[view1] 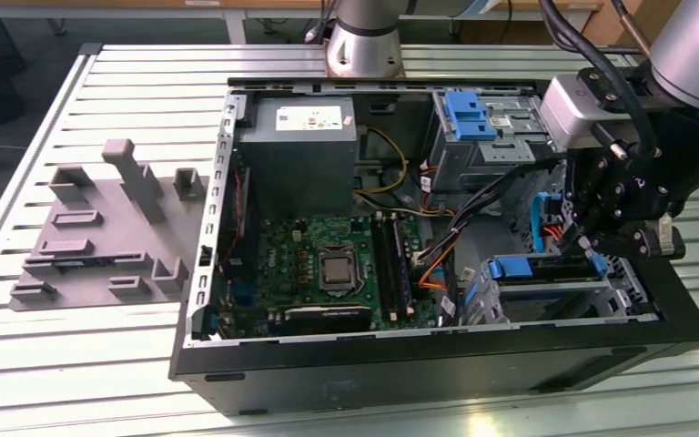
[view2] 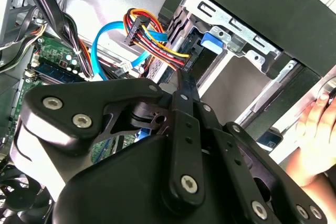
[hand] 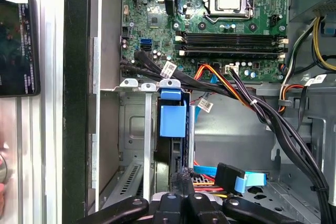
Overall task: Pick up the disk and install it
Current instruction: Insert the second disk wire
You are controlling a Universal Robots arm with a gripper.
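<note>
1. Since the side panel is off, we get a clear look into the computer case (view1: 447,364), which lies open on the slatted table (view1: 83,364).
2. The gripper (view1: 586,246) hangs inside the case at the right of the exterior view, over the drive cage (view1: 623,282) in the lower right corner.
3. The disk (view1: 526,268) sits in that cage, standing on edge in a slot. In the first wrist view its blue rail (hand: 172,121) pokes out between the cage's metal walls.
4. In both wrist views the fingers look pressed together with nothing between them, so we'd call the gripper (hand: 181,179) closed and empty. Its tips are right at the disk's near end; whether they touch it, we can't tell.
5. Further in are the motherboard (view1: 325,264), the grey power supply (view1: 298,155) at upper centre and a blue bracket (view1: 469,114) at upper right.
6. A grey fixture block (view1: 101,228) sits on the table at the exterior view's left.
7. A person's hand (view2: 315,129) shows outside the case in the second wrist view, and a phone (hand: 18,43) lies on the table in the first.
</note>
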